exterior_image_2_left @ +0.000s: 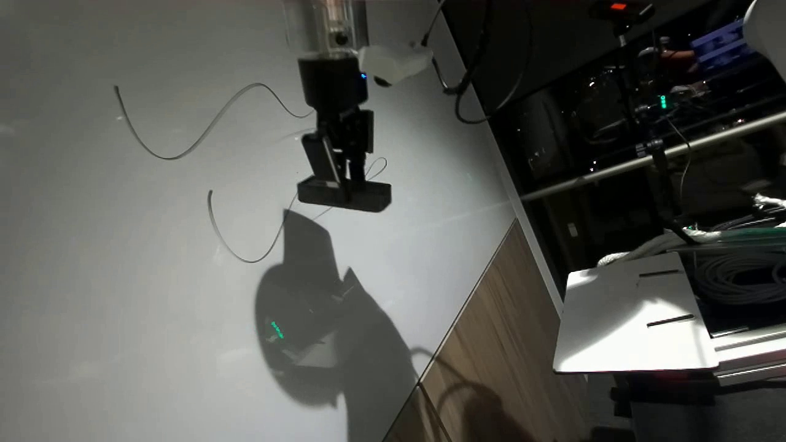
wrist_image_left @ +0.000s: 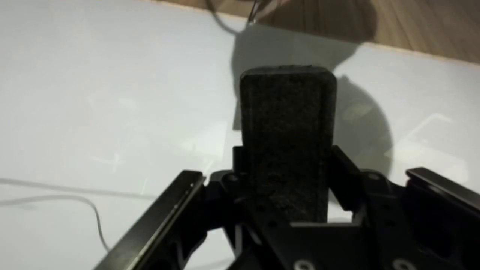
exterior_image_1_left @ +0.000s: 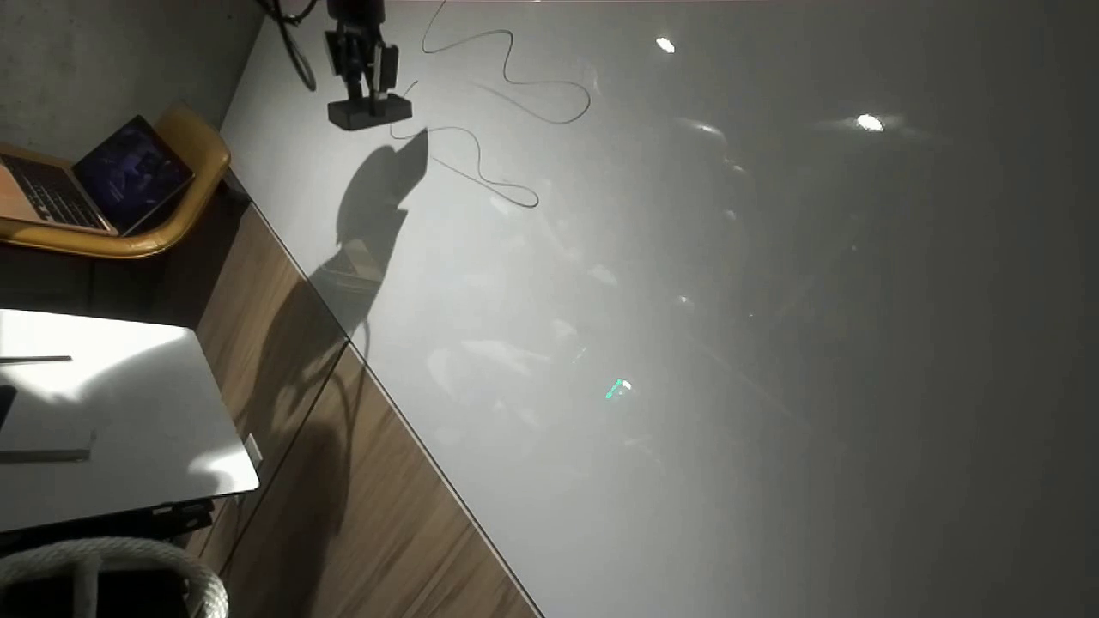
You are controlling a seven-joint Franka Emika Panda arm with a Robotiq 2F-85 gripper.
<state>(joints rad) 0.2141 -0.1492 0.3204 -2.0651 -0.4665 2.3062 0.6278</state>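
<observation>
My gripper (exterior_image_1_left: 369,93) is shut on a dark rectangular block (exterior_image_1_left: 371,112). In an exterior view the gripper (exterior_image_2_left: 344,175) hangs from the top, with the block (exterior_image_2_left: 344,194) crosswise at its fingertips. In the wrist view the block (wrist_image_left: 288,108) stands between the two fingers (wrist_image_left: 287,165), which touch its sides. The block appears held above a glossy pale surface (exterior_image_1_left: 687,481), with a shadow on it. Thin dark wavy lines (exterior_image_2_left: 178,157) lie on that surface near the gripper; another line (exterior_image_1_left: 481,154) shows too. I cannot tell whether they are drawn or cords.
A wood-grain panel (exterior_image_1_left: 412,506) borders the pale surface. A laptop (exterior_image_1_left: 129,184) rests on a yellow chair (exterior_image_1_left: 202,154). A small white table (exterior_image_2_left: 632,331) stands beyond the panel. A rope-rimmed basket (exterior_image_1_left: 210,592) is at a lower corner. Cables (exterior_image_2_left: 473,92) hang beside the arm.
</observation>
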